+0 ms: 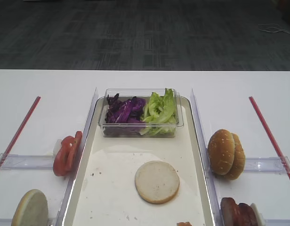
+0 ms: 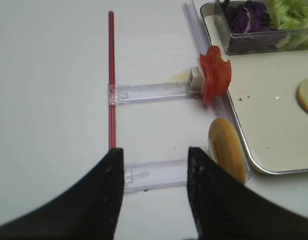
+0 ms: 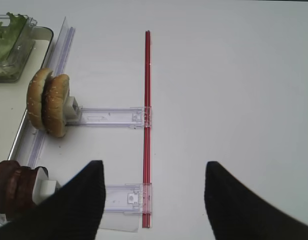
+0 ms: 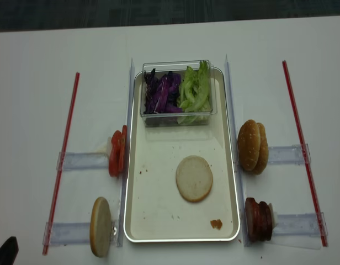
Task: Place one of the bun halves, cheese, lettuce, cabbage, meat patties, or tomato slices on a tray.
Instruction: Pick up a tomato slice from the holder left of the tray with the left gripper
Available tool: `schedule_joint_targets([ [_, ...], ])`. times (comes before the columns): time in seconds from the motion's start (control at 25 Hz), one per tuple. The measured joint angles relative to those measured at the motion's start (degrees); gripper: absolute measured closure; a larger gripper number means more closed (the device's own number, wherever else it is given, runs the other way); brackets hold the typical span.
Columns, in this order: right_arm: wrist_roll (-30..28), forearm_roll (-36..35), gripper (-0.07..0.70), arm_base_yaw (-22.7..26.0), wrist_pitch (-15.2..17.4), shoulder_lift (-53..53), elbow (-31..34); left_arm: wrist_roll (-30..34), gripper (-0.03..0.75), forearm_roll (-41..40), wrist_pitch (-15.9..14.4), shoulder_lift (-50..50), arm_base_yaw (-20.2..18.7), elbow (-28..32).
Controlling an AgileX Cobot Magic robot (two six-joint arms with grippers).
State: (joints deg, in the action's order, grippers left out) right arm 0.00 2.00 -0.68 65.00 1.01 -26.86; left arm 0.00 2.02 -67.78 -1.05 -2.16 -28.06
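A pale bun half (image 1: 157, 181) lies cut face up on the long cream tray (image 4: 181, 239). Purple cabbage (image 1: 126, 109) and green lettuce (image 1: 160, 110) fill a clear box at the tray's far end. Left of the tray stand tomato slices (image 2: 215, 75) and another bun half (image 2: 226, 147) on edge. Right of it stand sesame bun halves (image 3: 48, 102) and meat patties (image 3: 11, 192). No cheese is in view. My left gripper (image 2: 155, 152) hangs open and empty over the table left of the tray. My right gripper (image 3: 154, 170) is open and empty to the tray's right.
Red rods (image 4: 64, 157) (image 4: 302, 149) run along both sides of the table, joined to clear plastic holders (image 2: 154, 92) (image 3: 111, 116) that prop the food. Clear rails (image 1: 197, 127) flank the tray. A small reddish crumb (image 4: 216, 223) lies on the tray's near corner.
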Motion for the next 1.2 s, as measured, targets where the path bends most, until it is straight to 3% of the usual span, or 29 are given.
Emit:
schedule_joint_targets([
  [0.8,0.0,0.0,0.178,0.0,0.0,0.0,0.0,1.4,0.428,5.9,0.1,0.4,0.0,0.0],
  [1.2,0.0,0.0,0.178,0.0,0.0,0.0,0.0,2.1,0.428,7.1,0.9,19.0,0.0,-4.5],
])
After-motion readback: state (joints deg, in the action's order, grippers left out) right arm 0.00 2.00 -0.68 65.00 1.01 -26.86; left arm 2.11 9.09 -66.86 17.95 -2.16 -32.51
